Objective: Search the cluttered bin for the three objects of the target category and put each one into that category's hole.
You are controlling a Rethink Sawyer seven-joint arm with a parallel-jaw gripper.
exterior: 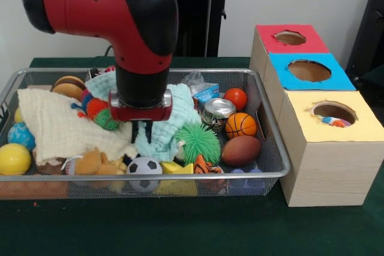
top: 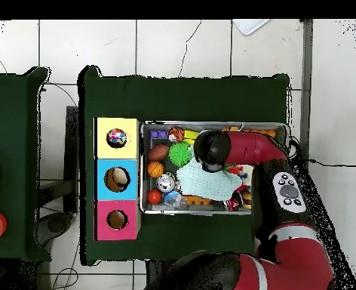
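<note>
The silver wire-mesh bin lies on the green table, full of toys; it also shows in the overhead view. My gripper is down in the middle of the bin, at the plain mint cloth, next to the cream cloth. In the overhead view the arm hides the gripper. The hole in the yellow-topped box is right of the bin, and a spotted fabric piece lies inside it, also seen from overhead. No other spotted piece shows in the bin.
A blue-topped box and a red-topped box stand behind the yellow one. In the bin lie a basketball, a brown football, a green spiky ball, a soccer ball, a can and a yellow ball.
</note>
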